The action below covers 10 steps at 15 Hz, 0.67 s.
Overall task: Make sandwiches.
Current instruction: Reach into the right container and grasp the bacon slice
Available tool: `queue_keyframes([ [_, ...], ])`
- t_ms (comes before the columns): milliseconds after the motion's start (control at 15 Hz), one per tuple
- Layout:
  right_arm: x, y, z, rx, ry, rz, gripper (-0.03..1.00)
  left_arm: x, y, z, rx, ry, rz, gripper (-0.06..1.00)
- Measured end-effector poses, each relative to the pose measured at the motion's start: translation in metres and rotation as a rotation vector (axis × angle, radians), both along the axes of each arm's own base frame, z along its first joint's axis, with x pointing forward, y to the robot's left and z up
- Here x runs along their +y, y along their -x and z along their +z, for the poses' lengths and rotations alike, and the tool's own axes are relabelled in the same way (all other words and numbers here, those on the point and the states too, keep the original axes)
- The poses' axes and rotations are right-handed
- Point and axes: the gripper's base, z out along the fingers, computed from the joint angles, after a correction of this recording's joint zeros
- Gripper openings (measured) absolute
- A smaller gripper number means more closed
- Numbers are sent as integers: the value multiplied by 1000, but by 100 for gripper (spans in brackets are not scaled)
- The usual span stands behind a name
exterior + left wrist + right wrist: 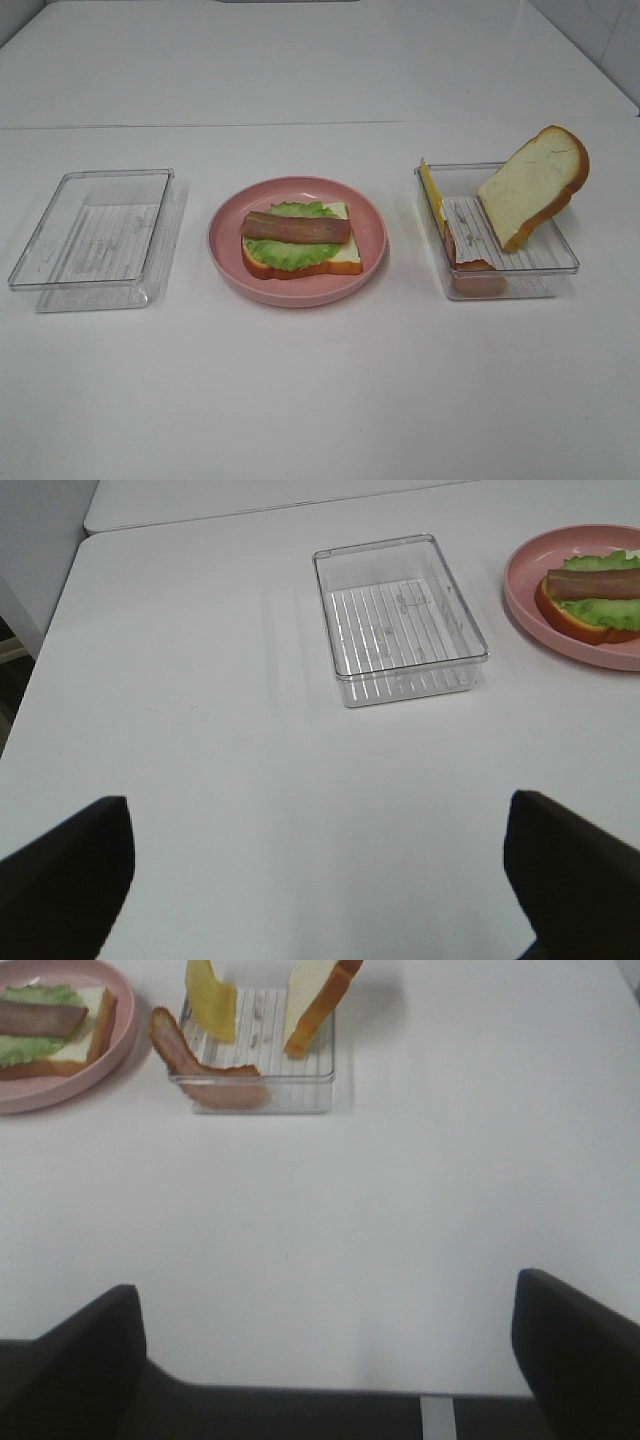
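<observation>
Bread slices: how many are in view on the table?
2. The bottom bread slice lies on the pink plate under the lettuce; the leaning bread slice stands tilted in the right clear tray. None appears hidden.

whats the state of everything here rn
round pink plate: holds unfinished sandwich
white bread slice on plate: flat, under green lettuce and reddish-brown meat strip
left clear rectangular plastic tray: empty
right clear rectangular plastic tray: partly filled
second white bread slice: leaning on tray rim
yellow cheese slice: standing on edge
left end effector: open
right end effector: open
</observation>
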Motion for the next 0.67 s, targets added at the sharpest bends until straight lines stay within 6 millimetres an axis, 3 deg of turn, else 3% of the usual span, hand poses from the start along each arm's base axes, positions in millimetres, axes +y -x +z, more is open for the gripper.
queue_keyframes([
  [267,9,-48,42,251,-56,81,96,0,0,0,0,0,0,92],
  [467,13,-110,58,387,-92,110,96,0,0,0,-1,0,0,92],
  [667,14,-178,54,552,-128,79,96,0,0,0,-1,1,-1,92],
])
